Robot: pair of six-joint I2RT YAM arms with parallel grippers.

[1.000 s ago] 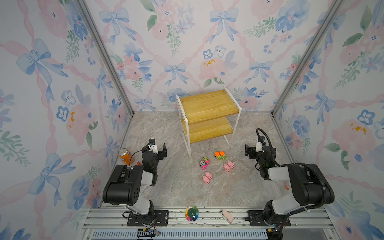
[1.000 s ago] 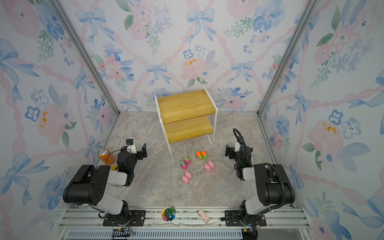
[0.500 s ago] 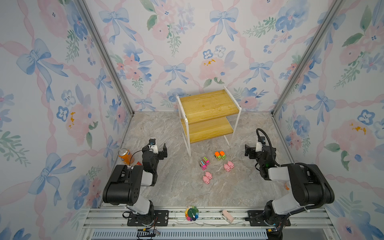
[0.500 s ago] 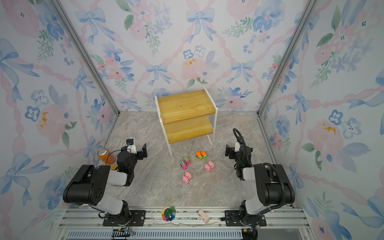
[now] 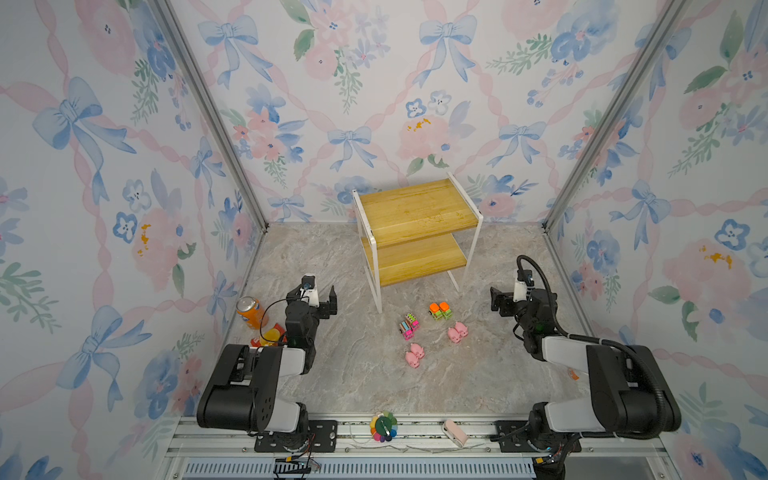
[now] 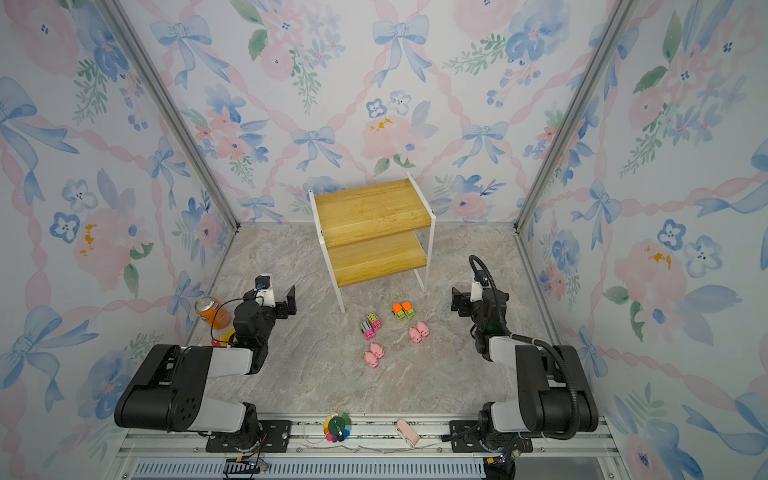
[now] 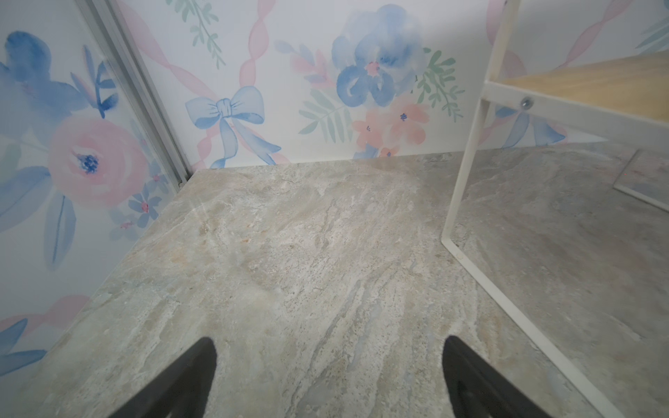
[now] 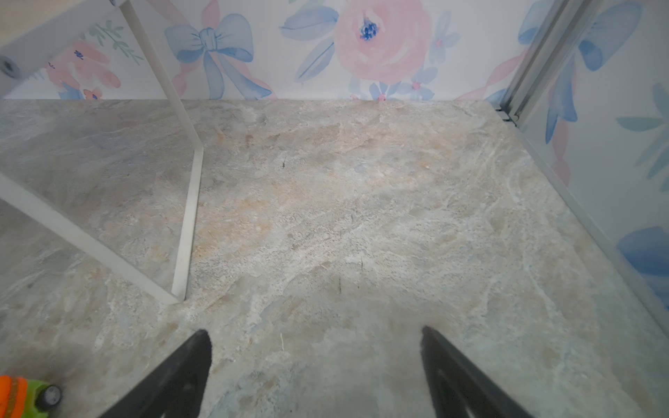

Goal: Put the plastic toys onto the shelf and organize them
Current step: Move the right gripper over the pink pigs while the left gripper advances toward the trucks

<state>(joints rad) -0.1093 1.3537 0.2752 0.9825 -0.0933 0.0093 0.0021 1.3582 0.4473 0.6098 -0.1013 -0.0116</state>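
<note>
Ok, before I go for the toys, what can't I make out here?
Snack packet: both top views, partly hidden behind the left arm.
Green truck: right wrist view, cut off by the picture's edge.
Pigs: top views, too small to tell their facing.
Shelf: top views, lower board's rear hidden under the upper board.

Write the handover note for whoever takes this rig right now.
Left gripper: open, empty, left of the shelf.
Right gripper: open, empty, right of the shelf.
Toys: green trucks, pink trucks, far pig pair, near pig pair, all on the tabletop in front of the shelf.
Done: nothing; both shelf boards are bare.
Left: shelve all eight toys.
</note>
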